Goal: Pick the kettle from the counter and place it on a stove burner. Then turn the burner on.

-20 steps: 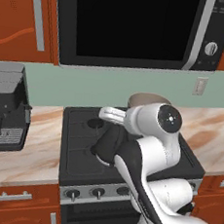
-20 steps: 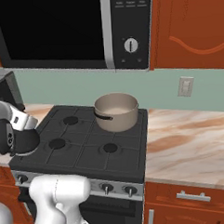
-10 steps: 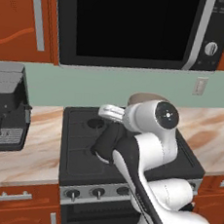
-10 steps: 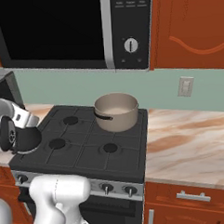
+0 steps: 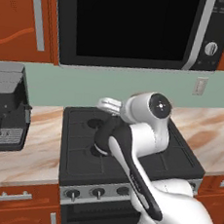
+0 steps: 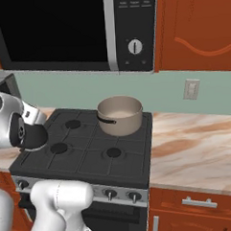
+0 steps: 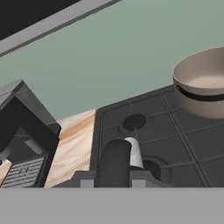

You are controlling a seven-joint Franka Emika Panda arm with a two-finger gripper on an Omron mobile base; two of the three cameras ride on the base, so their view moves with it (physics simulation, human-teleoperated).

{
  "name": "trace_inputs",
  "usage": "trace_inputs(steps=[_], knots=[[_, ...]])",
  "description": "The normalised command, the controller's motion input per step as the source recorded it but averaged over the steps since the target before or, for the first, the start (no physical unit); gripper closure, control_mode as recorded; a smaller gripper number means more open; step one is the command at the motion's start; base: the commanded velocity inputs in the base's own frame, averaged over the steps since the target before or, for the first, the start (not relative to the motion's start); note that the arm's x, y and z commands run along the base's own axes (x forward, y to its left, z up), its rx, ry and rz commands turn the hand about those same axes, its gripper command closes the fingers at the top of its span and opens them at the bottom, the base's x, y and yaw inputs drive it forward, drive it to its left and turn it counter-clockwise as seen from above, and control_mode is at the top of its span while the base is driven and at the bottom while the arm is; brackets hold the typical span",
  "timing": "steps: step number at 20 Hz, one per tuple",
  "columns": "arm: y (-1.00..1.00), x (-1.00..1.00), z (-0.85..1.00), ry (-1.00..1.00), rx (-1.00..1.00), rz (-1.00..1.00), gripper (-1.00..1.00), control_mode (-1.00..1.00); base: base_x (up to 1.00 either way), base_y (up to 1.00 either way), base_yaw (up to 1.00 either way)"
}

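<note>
Hand view: the gripper [image 7: 111, 179] is clenched on the kettle [image 7: 114, 162], whose dark grey body sits between the two finger tips, with a pale narrow part at its far end. The kettle is above the black stove [image 7: 175, 140], at its left side, over the front left burner [image 7: 152, 168], which it partly hides. Whether the kettle touches the grate cannot be told. The rear left burner cap [image 7: 134, 121] lies just beyond it. A wide tan saucepan [image 7: 203, 83] stands on the far right of the stove, well apart from the kettle. A dark coffee machine [image 7: 22, 144] stands on the marble tabletop [image 7: 72, 140] to the left of the stove.

In the left base view the kettle [image 5: 104, 136] shows as a dark shape under the arm's wrist, over the stove's left half. In the right base view it [image 6: 34, 137] is at the stove's left edge, just beside the front left burner.
</note>
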Motion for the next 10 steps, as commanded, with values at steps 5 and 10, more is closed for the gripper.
trace_inputs(steps=[5, 10], knots=[[-0.04, 0.27, -0.15, 0.0, -0.04, 0.0, 1.0, -1.0, 0.0, 0.0, 0.0], [-0.02, 0.26, -0.17, 0.0, -0.05, 0.0, 1.0, -1.0, 0.0, 0.0, 0.0]])
